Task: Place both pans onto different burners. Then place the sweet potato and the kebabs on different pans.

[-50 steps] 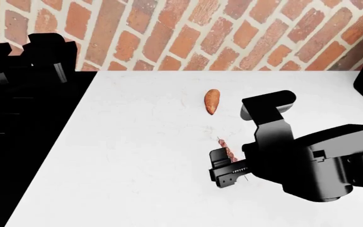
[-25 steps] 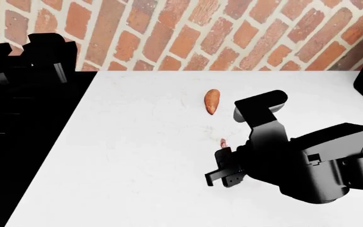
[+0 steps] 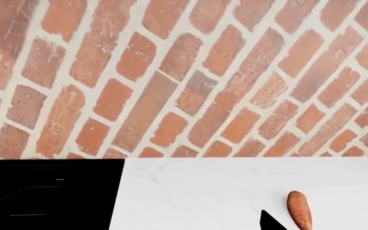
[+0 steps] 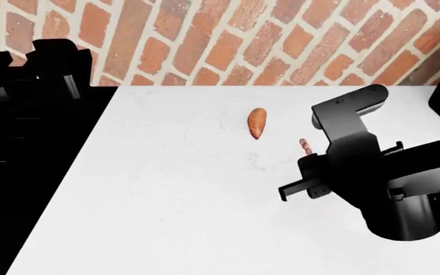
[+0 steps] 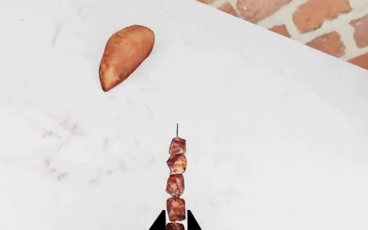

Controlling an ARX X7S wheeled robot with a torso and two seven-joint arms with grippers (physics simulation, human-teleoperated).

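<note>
Kebabs (image 5: pixel 176 184): one skewer, pinched at its near end by the right gripper (image 5: pixel 174 225), now lifted off the white counter (image 4: pixel 167 189) where it lay a second ago. Ready to carry to a pan.
Sweet potato (image 4: pixel 256 122): on counter, left and far, apart.
Range (image 4: pixel 29 160): far left.
Left gripper: in view, over the range; fingers cannot be told.
</note>
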